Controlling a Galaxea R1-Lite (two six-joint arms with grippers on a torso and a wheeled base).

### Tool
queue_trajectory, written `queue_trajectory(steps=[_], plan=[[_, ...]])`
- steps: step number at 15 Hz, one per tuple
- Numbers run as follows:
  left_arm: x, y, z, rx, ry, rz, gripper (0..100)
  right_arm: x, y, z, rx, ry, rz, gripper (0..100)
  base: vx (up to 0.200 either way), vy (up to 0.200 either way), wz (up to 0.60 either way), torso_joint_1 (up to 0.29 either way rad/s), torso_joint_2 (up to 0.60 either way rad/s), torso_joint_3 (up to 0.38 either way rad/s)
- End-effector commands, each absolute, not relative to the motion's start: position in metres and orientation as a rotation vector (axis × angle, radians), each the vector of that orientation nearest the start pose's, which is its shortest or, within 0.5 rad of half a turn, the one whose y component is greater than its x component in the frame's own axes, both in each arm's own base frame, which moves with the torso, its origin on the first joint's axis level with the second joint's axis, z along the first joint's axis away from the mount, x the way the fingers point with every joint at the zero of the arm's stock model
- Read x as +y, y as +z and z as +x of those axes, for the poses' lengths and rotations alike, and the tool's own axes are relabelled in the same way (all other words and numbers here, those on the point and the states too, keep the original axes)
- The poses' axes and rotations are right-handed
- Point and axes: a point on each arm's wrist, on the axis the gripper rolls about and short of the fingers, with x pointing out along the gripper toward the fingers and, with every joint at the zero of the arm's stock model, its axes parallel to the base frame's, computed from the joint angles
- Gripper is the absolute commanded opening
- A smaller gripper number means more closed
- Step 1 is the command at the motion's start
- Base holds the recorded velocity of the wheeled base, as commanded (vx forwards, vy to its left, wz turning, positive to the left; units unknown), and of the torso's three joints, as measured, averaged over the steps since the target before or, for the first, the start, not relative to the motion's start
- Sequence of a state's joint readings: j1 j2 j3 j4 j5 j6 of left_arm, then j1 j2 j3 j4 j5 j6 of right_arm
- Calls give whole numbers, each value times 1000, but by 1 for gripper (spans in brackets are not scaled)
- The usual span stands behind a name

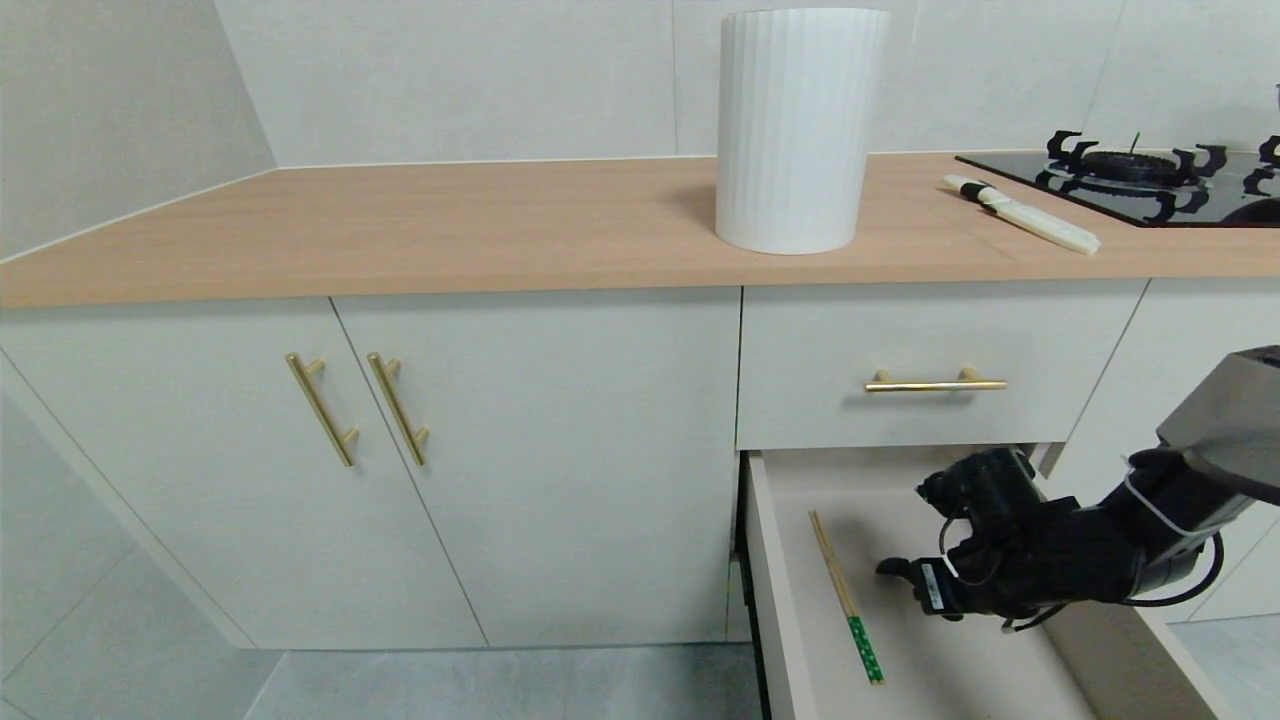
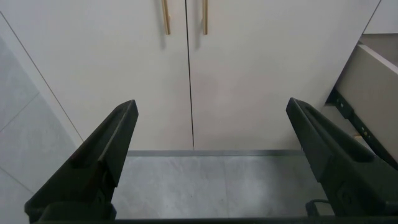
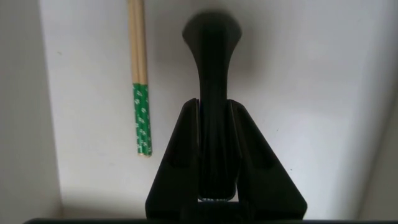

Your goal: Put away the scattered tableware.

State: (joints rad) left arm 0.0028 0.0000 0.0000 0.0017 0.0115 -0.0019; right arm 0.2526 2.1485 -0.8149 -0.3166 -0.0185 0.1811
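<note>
Right hand clenched on a black utensil; only its rounded end shows, handle hidden between the fingers, kind unclear. Held low inside the open drawer. Chopsticks lie flat on the drawer floor, just left of that hand, side by side. Left hand released.

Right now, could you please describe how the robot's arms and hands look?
The right arm has a grey shell, a black wrist with looped black and white cables, and a white label. Both the right hand and left hand have matte black, tapering fingers.

Wooden counter, pale cabinets (tiled floor)
</note>
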Motion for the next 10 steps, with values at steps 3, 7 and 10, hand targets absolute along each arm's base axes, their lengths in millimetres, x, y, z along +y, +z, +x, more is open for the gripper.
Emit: queue_trajectory(steps=[3,7,10], plan=[[0,75,-23,3,15,-2,100,84,-3,321,1071,118,15,0,0,0,0,0,0,0],[0,75,-23,2,15,-2,100,85,-25,324,1096,102,1,0,0,0,0,0,0,0],[0,75,-23,2,15,-2,100,84,-31,326,1081,90,-1,0,0,0,0,0,0,0]])
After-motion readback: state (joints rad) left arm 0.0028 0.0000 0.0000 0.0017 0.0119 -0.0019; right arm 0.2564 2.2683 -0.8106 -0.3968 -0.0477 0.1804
